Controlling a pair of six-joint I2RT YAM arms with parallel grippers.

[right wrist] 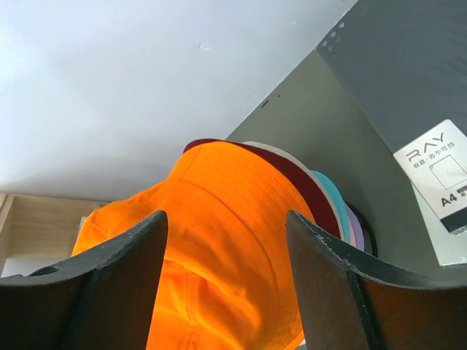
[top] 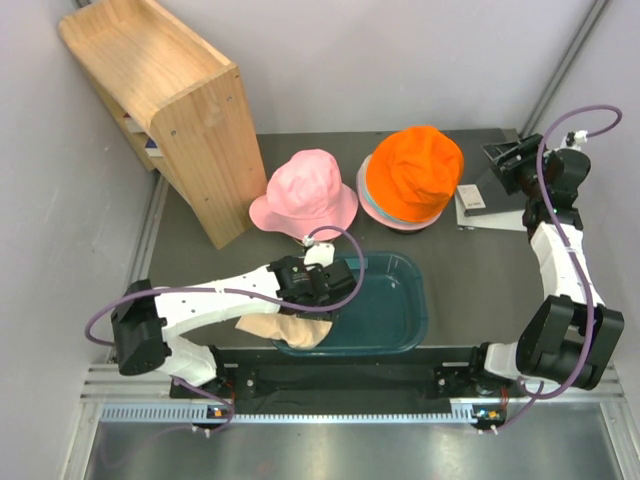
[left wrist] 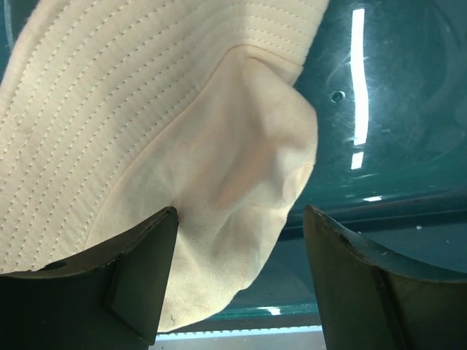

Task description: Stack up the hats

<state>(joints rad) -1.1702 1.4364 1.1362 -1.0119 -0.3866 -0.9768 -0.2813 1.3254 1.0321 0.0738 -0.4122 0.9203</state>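
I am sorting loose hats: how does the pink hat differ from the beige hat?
The pink hat stands crown up; the beige hat lies crumpled. The pink hat sits on the table beside the wooden shelf; the beige hat lies at the near edge of the teal tub. The left gripper straddles the beige hat with open jaws; no gripper is near the pink hat. Both are soft bucket hats, not stacked.

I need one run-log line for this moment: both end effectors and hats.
left end effector: open, astride beige hat at tub | right end effector: open, before orange hat | pink hat: unstacked
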